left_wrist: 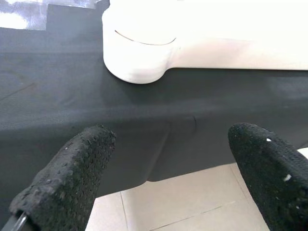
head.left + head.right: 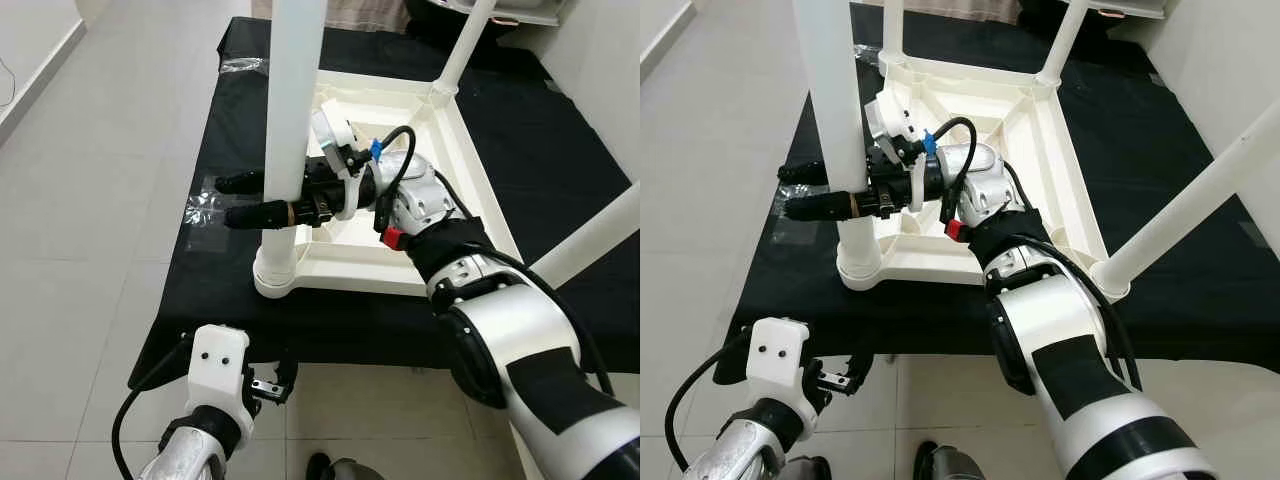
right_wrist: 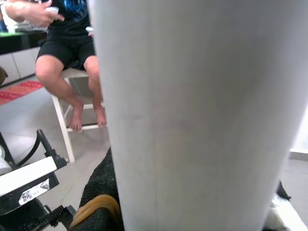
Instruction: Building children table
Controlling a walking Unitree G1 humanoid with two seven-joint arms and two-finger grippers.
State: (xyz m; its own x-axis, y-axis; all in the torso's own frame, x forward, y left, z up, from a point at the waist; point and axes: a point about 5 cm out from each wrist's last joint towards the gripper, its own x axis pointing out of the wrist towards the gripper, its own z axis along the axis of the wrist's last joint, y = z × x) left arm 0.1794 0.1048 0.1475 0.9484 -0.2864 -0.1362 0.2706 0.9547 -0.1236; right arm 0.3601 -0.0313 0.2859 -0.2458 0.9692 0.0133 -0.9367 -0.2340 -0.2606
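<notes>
Seating the near-corner table leg (image 2: 290,120) into its socket (image 2: 275,275).
Right gripper (image 2: 240,200) pinches the leg between its fingers; left gripper (image 1: 168,168), spread, hovers just off the near table edge; next likely pressing down.

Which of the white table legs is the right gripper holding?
The near-left leg, standing in the corner socket closest to the robot's left side. The right gripper has its fingers around it; the other legs stand untouched.

White sticker (image 3: 32,194) on black part: print too small, unreadable.
</notes>
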